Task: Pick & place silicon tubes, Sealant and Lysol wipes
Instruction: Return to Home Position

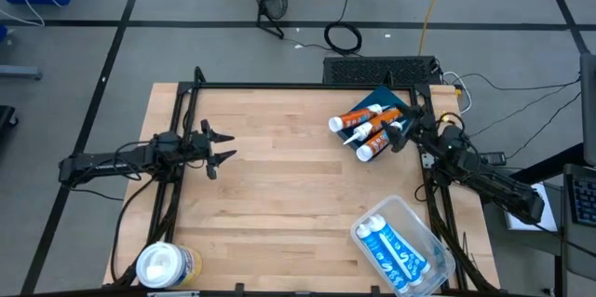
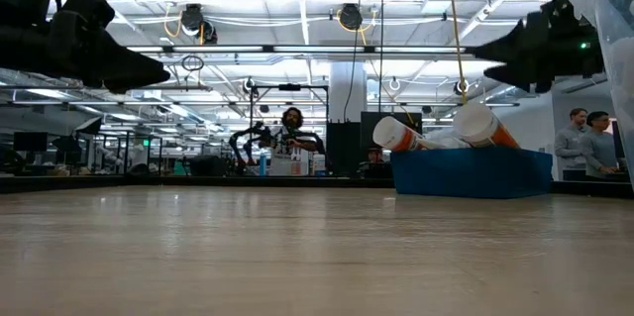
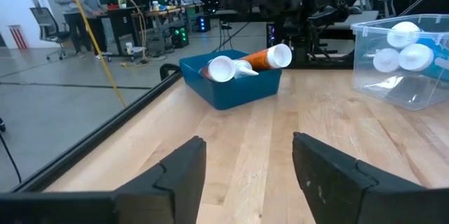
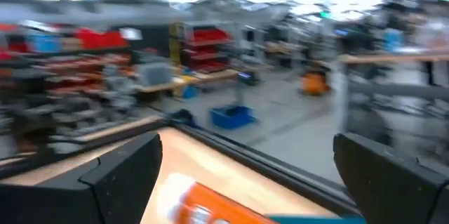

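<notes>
The tube sorting is judged finished. Orange tubes (image 1: 371, 128) are seen piled in the blue bin (image 1: 381, 98), which lies directly beneath and just beside the jaws of the right arm (image 1: 484, 178). White and blue tubes (image 1: 396, 252) are held in the clear tub (image 1: 436, 243), which is set well apart from both pairs of jaws and nearer the right pair. No loose tube is seen on the bench (image 1: 279, 185). The yellow canister of wipes (image 1: 166, 265) is left standing at the bench corner, well apart from the jaws of the left arm (image 1: 112, 159), off to their side and behind them, and it is in neither container. If it is meant to be placed as well, that one item is judged to be outstanding. The left jaws are partly open above bare wood, with nothing held, and are pointed across the bench toward the bin and tub. The right jaws are parted widely and empty, with an orange tube showing just below the gap between them.
</notes>
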Robot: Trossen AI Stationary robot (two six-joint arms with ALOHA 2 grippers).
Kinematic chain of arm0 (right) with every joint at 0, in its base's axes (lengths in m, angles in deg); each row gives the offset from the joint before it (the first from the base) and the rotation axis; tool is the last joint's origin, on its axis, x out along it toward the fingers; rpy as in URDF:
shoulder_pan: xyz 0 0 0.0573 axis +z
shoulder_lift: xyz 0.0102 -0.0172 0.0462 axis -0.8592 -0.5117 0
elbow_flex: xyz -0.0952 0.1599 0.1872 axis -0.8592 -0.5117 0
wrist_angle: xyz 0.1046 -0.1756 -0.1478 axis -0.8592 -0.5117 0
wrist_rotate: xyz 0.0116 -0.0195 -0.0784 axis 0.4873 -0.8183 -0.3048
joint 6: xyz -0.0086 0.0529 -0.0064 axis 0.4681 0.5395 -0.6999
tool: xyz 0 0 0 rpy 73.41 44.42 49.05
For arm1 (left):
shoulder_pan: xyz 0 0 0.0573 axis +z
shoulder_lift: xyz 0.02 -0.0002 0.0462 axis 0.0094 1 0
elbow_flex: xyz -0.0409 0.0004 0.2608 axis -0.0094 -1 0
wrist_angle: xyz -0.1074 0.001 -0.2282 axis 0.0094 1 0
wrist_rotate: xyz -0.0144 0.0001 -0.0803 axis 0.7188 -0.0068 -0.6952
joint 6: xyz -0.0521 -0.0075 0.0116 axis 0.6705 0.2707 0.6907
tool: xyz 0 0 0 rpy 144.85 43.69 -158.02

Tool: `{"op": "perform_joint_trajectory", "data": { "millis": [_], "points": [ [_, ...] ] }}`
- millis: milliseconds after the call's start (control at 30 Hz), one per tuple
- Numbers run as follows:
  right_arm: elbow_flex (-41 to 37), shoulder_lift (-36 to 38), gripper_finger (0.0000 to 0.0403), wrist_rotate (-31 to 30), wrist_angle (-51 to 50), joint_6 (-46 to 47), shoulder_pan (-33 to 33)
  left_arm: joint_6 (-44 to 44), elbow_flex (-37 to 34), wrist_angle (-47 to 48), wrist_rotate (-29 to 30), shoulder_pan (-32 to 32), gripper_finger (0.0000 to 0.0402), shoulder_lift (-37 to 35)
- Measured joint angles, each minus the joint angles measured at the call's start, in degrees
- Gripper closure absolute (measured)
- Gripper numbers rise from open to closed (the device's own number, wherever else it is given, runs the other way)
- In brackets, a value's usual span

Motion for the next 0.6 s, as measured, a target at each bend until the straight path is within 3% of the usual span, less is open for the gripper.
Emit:
{"op": "perform_joint_trajectory", "data": {
  "millis": [100,600],
  "points": [
    [0.0,0.0,0.0009,-4.0,-3.3,0.0,0.0,0.0,0.0,0.1,0.0,0.0,0.0186,0.0],
    [-0.1,-0.4,0.0009,-2.0,-9.3,-0.4,0.0,-1.7,0.1,0.6,0.0,0.0,0.0210,0.1]
  ]
}}
